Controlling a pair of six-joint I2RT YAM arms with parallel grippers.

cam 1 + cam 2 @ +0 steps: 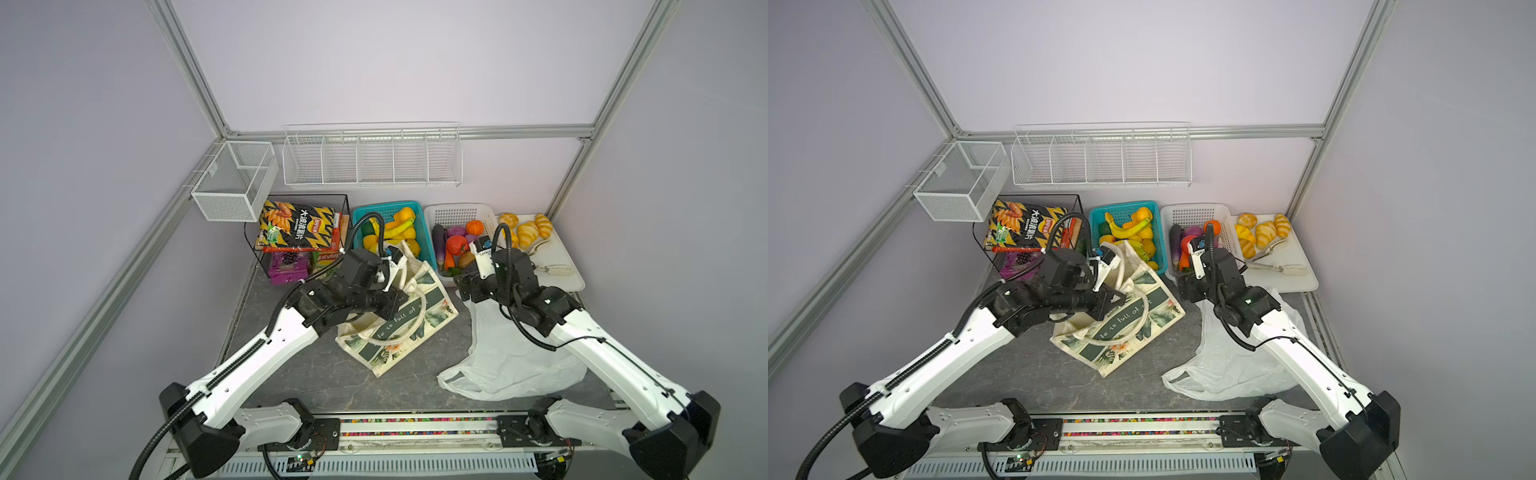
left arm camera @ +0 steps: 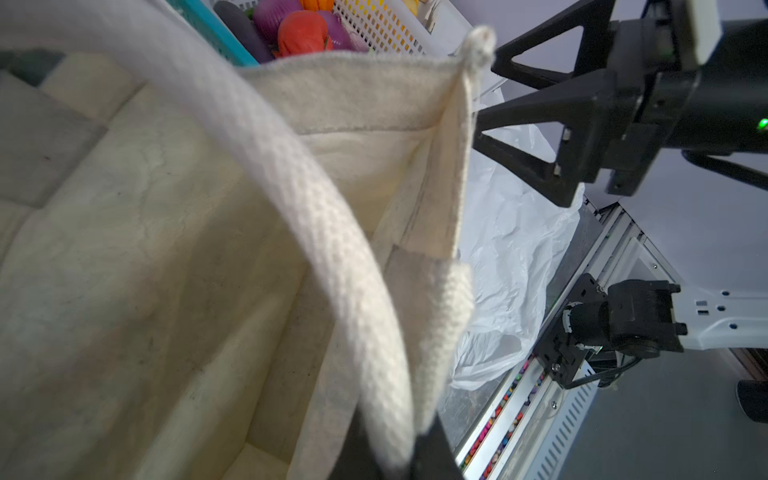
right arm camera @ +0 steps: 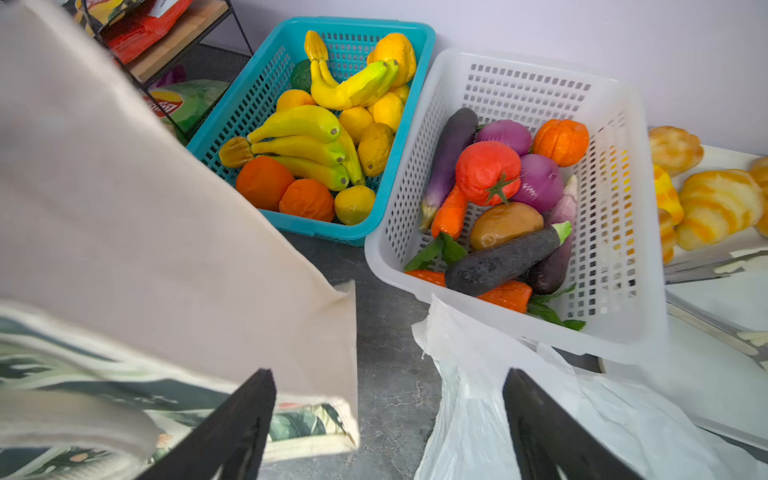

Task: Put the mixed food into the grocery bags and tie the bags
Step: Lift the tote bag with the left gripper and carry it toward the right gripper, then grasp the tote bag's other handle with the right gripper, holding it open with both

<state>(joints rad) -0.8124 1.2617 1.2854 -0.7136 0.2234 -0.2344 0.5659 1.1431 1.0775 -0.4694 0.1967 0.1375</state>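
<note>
Barely started: left end effector (image 1: 398,298) grips the rope handle (image 2: 318,216) of the empty-looking canvas tote (image 1: 432,309), right end effector (image 3: 388,374) hangs wide and empty by the plastic bag (image 1: 511,357), tomato (image 3: 488,172) sits in the white basket (image 3: 615,232), nothing tied.

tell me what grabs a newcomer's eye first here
The cream tote in the middle of the table, its rope handle pinched in the left pincer. Behind it, a blue basket of bananas and a white basket of bright vegetables; a plastic bag lies crumpled on the right.
</note>
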